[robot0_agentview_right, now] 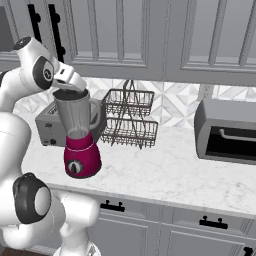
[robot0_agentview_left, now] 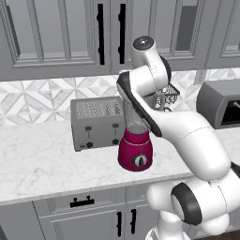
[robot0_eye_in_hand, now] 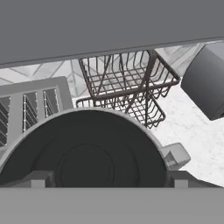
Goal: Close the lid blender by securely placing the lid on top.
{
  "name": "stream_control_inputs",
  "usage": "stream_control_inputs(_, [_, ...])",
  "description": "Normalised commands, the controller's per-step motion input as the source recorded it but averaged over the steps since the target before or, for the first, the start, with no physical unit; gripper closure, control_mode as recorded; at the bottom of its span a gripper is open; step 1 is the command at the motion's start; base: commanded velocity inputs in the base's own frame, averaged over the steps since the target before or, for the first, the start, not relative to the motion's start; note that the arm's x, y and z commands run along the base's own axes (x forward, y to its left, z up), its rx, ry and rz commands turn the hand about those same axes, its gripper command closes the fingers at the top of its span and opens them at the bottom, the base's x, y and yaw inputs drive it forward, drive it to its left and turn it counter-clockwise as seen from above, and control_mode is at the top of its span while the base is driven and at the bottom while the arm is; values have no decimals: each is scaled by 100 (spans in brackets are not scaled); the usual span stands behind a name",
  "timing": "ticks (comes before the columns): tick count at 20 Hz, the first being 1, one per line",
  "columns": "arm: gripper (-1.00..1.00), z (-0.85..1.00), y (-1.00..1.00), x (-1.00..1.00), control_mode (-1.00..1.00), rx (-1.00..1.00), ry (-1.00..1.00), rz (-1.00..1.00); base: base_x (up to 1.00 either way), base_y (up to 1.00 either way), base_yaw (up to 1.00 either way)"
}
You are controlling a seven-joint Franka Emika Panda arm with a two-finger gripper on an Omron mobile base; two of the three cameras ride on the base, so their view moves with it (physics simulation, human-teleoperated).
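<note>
- Left base view: the white robot arm (robot0_agentview_left: pixel 187 136) is the biggest hazard. Its forearm slants down right in front of the tall blender with the rounded magenta base and clear greyish jar (robot0_agentview_left: pixel 135 151). A careless sideways swing on the way out could, I judge, clip the jar and tip the blender.
- The blender (robot0_agentview_right: pixel 80 135) stands on the white marble counter (robot0_agentview_right: pixel 165 170) near its front edge, so a shove forward could send it off. The boxy silver toaster (robot0_agentview_right: pixel 47 125) sits just behind it towards the back wall. The dark wire two-tier rack (robot0_agentview_right: pixel 129 120) is behind it on the other side, and the dark grey countertop oven (robot0_agentview_right: pixel 227 132) is well apart towards the counter's right end.
- The dark round lid (robot0_eye_in_hand: pixel 87 153) lies across the jar's mouth, and it also shows at the jar's rim (robot0_agentview_right: pixel 70 93). Whether it sits fully down all round I cannot tell. If it is only perched or skewed, it may pop up or slide off, and the closing would not count as secure.
- The gripper (robot0_eye_in_hand: pixel 111 179) could drag the lid askew if a finger catches its rim during a lift that is not straight up.
- Arm pose: the upper links rise from the base, fold at a high elbow near the wall cabinets, and bring the hand directly above the jar top (robot0_agentview_right: pixel 72 86), pointing down.
- Pincer: its jaws are spread wide, one tip on each side of the lid, clamping nothing. Whether either tip touches the lid's edge I cannot tell.
</note>
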Motion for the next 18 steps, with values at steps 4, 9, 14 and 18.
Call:
stream_control_inputs(4, [-100, -7, -15, -58, -100, -2, 0, 0, 0, 0, 0])
stream_control_inputs(9, [-100, -2, -11, -71, -100, -1, 0, 0, 0, 0, 0])
stream_control_inputs(14, [-100, -6, -12, -64, -100, -1, 1, 0, 0, 0, 0])
stream_control_inputs(18, [-100, 0, -6, -70, -100, 0, 0, 0, 0, 0, 0])
